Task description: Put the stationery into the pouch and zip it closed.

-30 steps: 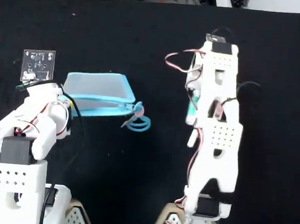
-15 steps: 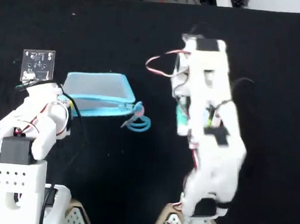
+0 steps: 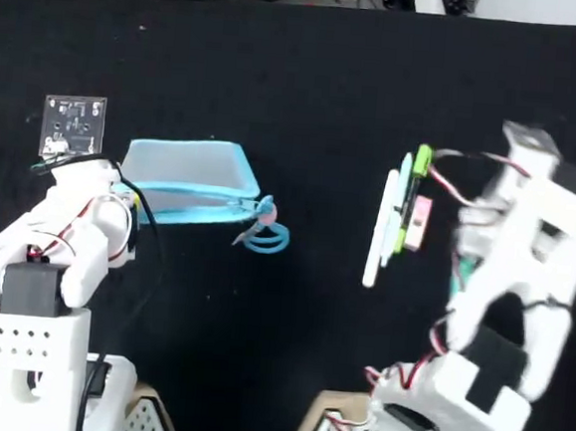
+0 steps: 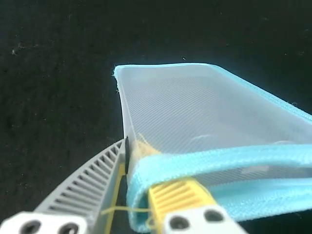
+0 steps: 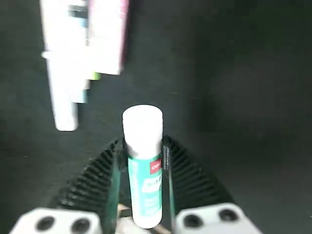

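- The left claw (image 4: 139, 187) is clenched on the teal zip edge of the pouch (image 4: 195, 117), at one end of it.
- The pouch is held up off the black bench (image 3: 279, 75) just ahead of the left arm. A blue loop (image 3: 264, 236) trails from its other end.
- The right claw (image 5: 141, 146) is clamped on a glue stick (image 5: 142, 129). The white cap pokes out past the fingertips and the teal body sits between the ribbed fingers.
- In the high view the right arm hangs to the right of the loose stationery, with the stick held off the bench.
- A white pen (image 3: 377, 238), a green marker (image 3: 416, 191) and a pink eraser (image 3: 418, 223) lie side by side, touching or nearly so, well apart from the pouch.
- In the right wrist view the pen and eraser lie beyond the stick's cap.
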Available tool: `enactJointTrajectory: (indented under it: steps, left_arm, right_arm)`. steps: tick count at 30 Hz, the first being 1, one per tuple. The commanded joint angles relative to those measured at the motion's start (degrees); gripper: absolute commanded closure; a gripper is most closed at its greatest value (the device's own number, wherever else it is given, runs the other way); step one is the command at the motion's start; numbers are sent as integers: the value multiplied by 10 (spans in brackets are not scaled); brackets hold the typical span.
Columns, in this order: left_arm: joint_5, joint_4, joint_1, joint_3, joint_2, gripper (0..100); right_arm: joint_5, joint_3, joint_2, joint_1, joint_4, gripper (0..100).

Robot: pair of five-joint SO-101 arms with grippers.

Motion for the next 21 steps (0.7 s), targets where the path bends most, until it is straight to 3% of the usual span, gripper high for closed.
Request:
enactJointTrajectory:
  steps: [1,7,11,17,21]
  left_arm:
    - [5,-5,6,-16,-15,968]
    - [5,-5,6,-12,-15,967]
    - [5,-5,6,-12,-15,967]
    - [5,-5,6,-12,-15,967]
    - [5,-5,6,-12,-15,967]
  right_arm:
    - [86,40,-36,72,-60,988]
    - [200,131,-36,153,-165,987]
    - [264,167,-36,168,-181,985]
    - [269,181,-36,167,-178,828]
    - [270,164,-39,154,-139,843]
